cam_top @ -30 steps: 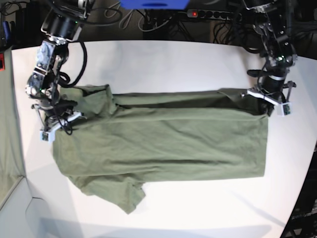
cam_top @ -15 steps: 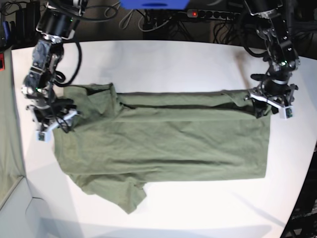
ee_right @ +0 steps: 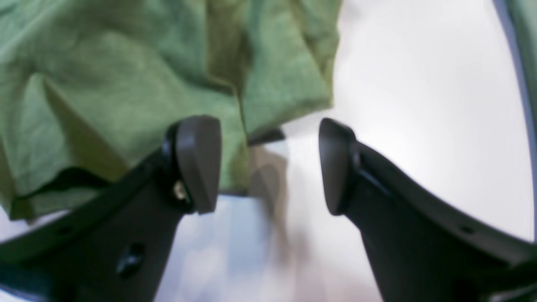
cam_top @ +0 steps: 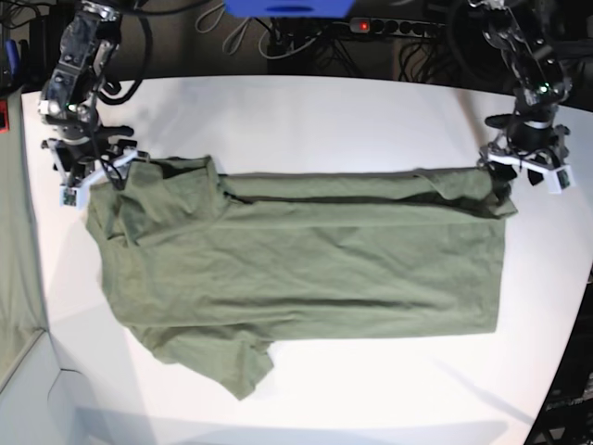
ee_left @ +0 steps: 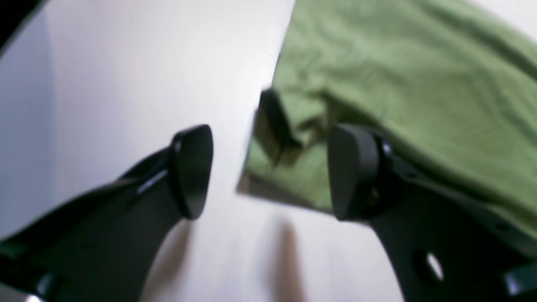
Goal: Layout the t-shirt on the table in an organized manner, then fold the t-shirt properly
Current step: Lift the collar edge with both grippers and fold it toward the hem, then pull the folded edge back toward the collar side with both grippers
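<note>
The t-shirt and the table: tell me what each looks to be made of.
The t-shirt: soft knit fabric, likely cotton, matte olive green; it creases and drapes in limp folds, and the wrist views show a fine fuzzy weave.
The table: hard, smooth white surface with a matte finish, possibly laminate or painted board; it shows soft shadows but no sharp reflections.

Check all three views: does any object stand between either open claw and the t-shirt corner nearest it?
Nothing visible does. The left claw and right claw both hang open over the t-shirt edge, with only bare table around.
</note>
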`<state>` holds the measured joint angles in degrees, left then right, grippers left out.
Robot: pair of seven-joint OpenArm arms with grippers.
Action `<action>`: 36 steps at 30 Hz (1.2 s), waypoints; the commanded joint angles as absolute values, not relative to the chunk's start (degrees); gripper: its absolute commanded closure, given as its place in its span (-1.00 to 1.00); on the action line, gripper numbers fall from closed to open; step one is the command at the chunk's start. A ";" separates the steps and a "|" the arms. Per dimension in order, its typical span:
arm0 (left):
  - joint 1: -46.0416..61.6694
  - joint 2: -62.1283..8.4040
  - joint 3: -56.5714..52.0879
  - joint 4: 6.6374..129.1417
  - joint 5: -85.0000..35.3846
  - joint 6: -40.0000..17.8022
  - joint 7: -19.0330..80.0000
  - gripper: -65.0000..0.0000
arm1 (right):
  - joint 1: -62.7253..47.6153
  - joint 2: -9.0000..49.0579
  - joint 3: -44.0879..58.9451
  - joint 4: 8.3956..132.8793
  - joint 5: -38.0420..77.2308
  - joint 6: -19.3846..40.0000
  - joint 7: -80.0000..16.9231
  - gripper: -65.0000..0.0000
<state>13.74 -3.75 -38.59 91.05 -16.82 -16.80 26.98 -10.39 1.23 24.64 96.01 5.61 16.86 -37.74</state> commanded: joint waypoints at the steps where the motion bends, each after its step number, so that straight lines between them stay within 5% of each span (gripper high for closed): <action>1: 13.32 -4.44 -38.99 91.30 -17.27 -17.01 25.54 -0.29 | -10.42 1.01 24.75 97.01 6.11 17.10 -36.88 -0.14; 16: 9.27 -4.53 -38.90 82.15 -17.10 -17.01 25.71 -0.25 | -9.89 0.84 24.48 91.56 6.11 17.10 -36.88 -0.13; 19: 9.27 -4.53 -38.90 81.27 -17.10 -17.01 25.54 0.07 | -9.89 0.84 24.40 90.86 6.11 17.10 -36.88 0.00; 26: 8.13 -4.53 -38.90 80.92 -17.10 -17.01 25.63 1.00 | -10.33 0.75 21.58 91.47 6.11 17.10 -37.14 0.86; 28: 8.13 -4.53 -38.99 80.92 -17.10 -17.01 25.63 0.97 | -10.42 0.13 21.58 92.62 6.11 17.10 -37.32 1.00; 36: 8.13 -4.53 -38.99 81.45 -17.10 -17.01 25.54 1.00 | -10.24 -0.40 21.58 101.85 6.11 17.10 -37.41 1.00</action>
<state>8.60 -3.81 -38.81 80.25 -16.58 -16.75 26.81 -10.98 -0.80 21.56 100.97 5.56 16.78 -38.48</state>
